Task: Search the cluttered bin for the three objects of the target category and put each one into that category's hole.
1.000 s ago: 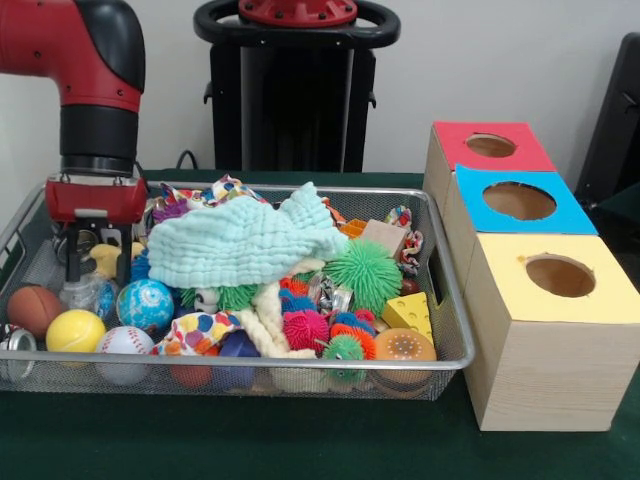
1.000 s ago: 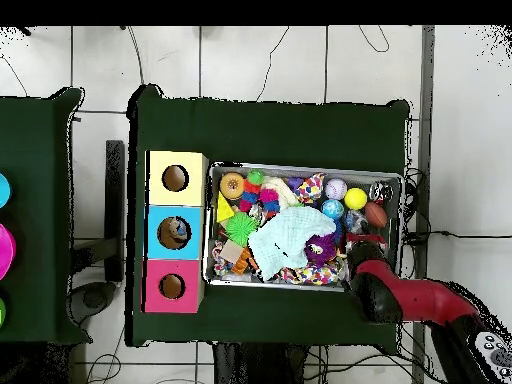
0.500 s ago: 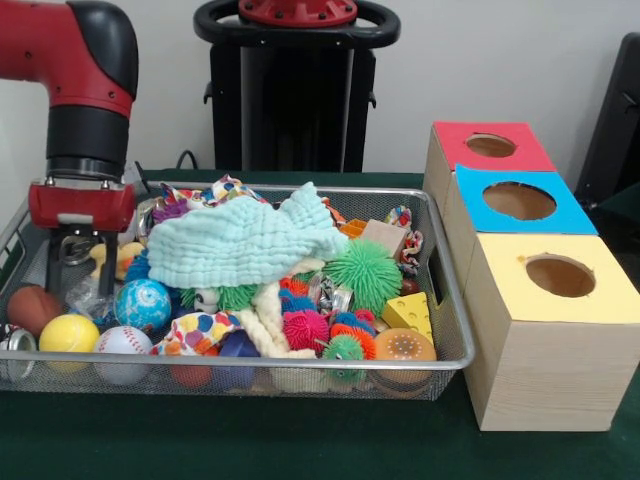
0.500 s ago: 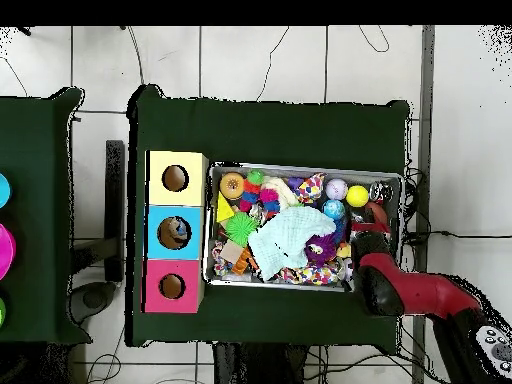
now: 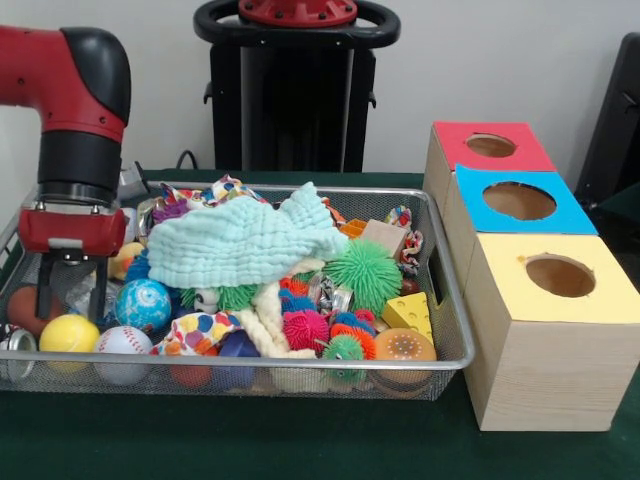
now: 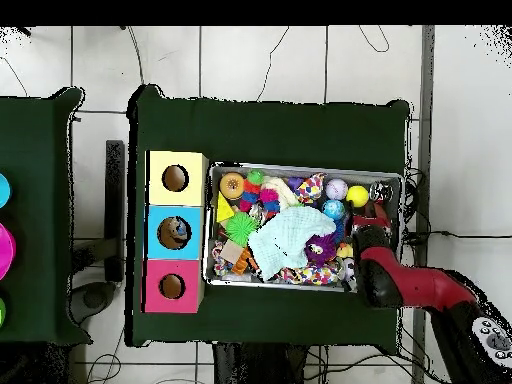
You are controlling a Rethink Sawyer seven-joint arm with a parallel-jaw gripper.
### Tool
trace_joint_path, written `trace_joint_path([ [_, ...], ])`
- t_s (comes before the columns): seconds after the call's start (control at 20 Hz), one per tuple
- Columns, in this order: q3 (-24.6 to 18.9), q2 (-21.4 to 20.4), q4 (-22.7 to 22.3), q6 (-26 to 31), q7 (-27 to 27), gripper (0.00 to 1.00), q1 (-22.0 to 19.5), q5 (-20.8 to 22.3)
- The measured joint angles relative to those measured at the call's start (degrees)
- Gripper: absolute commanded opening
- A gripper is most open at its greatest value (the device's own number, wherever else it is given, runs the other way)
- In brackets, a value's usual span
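My gripper (image 5: 72, 300) is open and low in the left end of the wire bin (image 5: 440, 300), its two fingers (image 5: 100, 292) hanging apart. Directly under and in front of it lies a yellow ball (image 5: 68, 332). A brown ball (image 5: 18, 305) sits just left of the fingers, partly hidden. To the right are a blue globe ball (image 5: 143, 303) and a baseball (image 5: 123, 340). In the overhead view the gripper (image 6: 372, 222) is at the bin's right end, near the yellow ball (image 6: 356, 196) and blue ball (image 6: 333, 209).
A pale green cloth (image 5: 240, 240) covers the bin's middle, with spiky balls (image 5: 363, 272), a cheese wedge (image 5: 408, 312) and a burger toy (image 5: 403, 347) around it. Beside the bin stands a wooden box with red (image 5: 490, 145), blue (image 5: 518, 200) and yellow (image 5: 560, 275) holes.
In the front view the arm has shifted left and a little lower, from beside the blue globe ball to over the yellow ball. The yellow ball and some toys near the gripper have moved slightly.
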State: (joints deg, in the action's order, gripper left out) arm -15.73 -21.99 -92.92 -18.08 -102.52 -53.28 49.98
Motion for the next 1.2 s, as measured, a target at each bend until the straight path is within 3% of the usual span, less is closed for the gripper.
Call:
trace_joint_path([
  [0.45,-2.2,-0.3,-1.8,3.2,0.0,1.00,-2.4,0.4],
  [0.85,-1.0,-3.6,-5.4,10.0,0.0,1.00,-0.8,-0.9],
  [1.2,-0.8,-4.2,-6.6,10.9,0.0,1.00,-0.5,-1.0],
])
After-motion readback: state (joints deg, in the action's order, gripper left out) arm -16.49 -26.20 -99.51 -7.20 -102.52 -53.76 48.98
